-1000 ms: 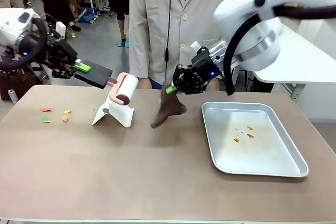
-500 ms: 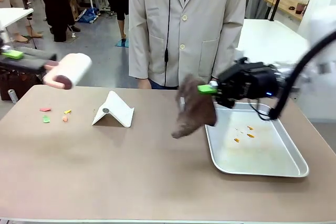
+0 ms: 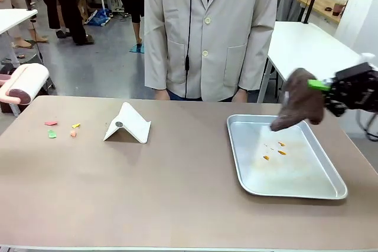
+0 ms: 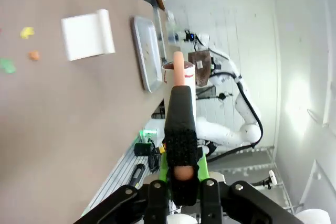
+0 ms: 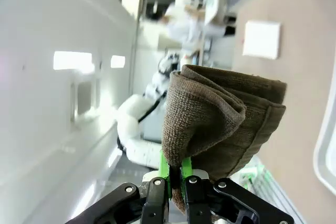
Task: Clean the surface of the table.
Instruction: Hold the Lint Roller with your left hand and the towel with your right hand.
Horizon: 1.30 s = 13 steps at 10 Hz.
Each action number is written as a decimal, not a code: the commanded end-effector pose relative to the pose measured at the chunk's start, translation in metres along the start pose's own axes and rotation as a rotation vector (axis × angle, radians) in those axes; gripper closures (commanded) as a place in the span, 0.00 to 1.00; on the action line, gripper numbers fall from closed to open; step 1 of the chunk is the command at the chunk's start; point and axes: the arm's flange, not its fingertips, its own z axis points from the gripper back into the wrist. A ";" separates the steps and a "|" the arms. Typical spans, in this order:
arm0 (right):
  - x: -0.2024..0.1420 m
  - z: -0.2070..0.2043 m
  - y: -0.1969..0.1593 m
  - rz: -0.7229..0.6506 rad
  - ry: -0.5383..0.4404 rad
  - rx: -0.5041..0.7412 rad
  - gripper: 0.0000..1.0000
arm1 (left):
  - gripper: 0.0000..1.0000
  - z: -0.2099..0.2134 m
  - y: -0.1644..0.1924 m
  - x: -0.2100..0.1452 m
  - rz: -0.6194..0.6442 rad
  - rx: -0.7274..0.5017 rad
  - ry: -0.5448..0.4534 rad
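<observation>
The brownish table [image 3: 165, 187] carries a few coloured scraps [image 3: 59, 129] near its left end. My left gripper [image 4: 181, 182] is shut on the black handle of a lint roller [image 4: 180, 124]. The roller's pink-and-white head [image 3: 23, 87] hangs beyond the table's left edge. Out past the right edge, my right gripper [image 3: 331, 88] is shut on a brown cloth [image 3: 298, 107], which dangles above the far right corner of the tray. In the right wrist view the folded cloth [image 5: 220, 124] rises from my right gripper [image 5: 176, 179].
A silver tray [image 3: 295, 172] with a few orange crumbs [image 3: 274, 149] lies at the right. A white folded stand [image 3: 127, 123] sits left of the middle. A person in a pale coat [image 3: 207, 33] stands at the far edge.
The left arm lifted the roller off the white stand and drew back to the far left. The right arm swung the cloth from the table's middle to the right, over the tray.
</observation>
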 end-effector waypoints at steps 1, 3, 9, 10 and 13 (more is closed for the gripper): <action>-0.010 0.026 -0.014 -0.062 -0.163 -0.079 1.00 | 0.79 0.027 0.024 0.005 0.042 -0.016 -0.031; -0.018 0.055 -0.029 0.033 -0.192 -0.101 1.00 | 0.79 0.054 0.049 -0.009 0.099 -0.033 -0.101; 0.004 0.089 -0.043 0.018 -0.236 -0.219 1.00 | 0.79 0.061 0.068 -0.013 0.119 -0.006 -0.092; 0.004 0.089 -0.043 0.018 -0.236 -0.219 1.00 | 0.79 0.061 0.068 -0.013 0.119 -0.006 -0.092; 0.004 0.089 -0.043 0.018 -0.236 -0.219 1.00 | 0.79 0.061 0.068 -0.013 0.119 -0.006 -0.092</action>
